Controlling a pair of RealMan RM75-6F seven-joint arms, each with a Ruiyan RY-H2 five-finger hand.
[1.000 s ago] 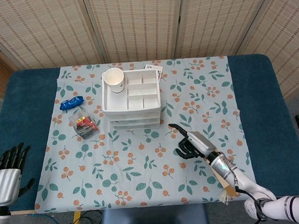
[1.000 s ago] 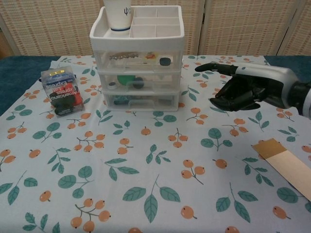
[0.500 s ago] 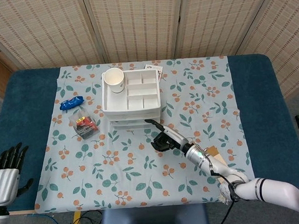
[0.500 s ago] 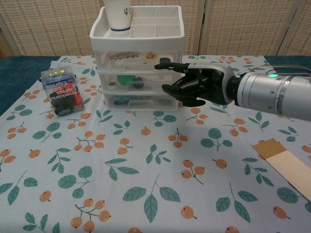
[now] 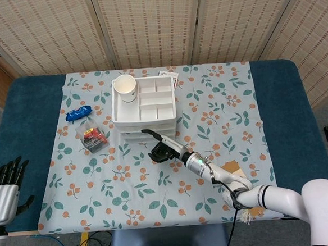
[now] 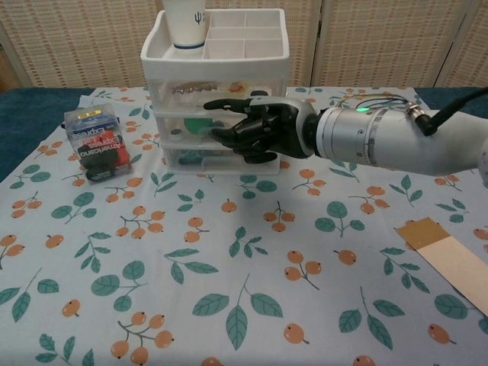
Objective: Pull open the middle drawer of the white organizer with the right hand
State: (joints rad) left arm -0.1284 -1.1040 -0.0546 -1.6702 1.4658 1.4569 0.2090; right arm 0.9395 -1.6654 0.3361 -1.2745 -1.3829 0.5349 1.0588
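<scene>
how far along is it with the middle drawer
Reach looks done: the right hand is at the front of the white organizer, fingers curled by the middle drawer. Whether it has a grip is unclear. The drawer sits flush, so the pull remains.

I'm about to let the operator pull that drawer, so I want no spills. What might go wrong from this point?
1. The paper cup stands on the white organizer; a sharp tug might rock the light unit and tip it.
2. The right hand sits in front of the stacked drawers, so its fingers may hook the top or bottom drawer instead of the middle drawer.
3. The left hand is far off, so nothing braces the organizer; it may slide forward.
</scene>
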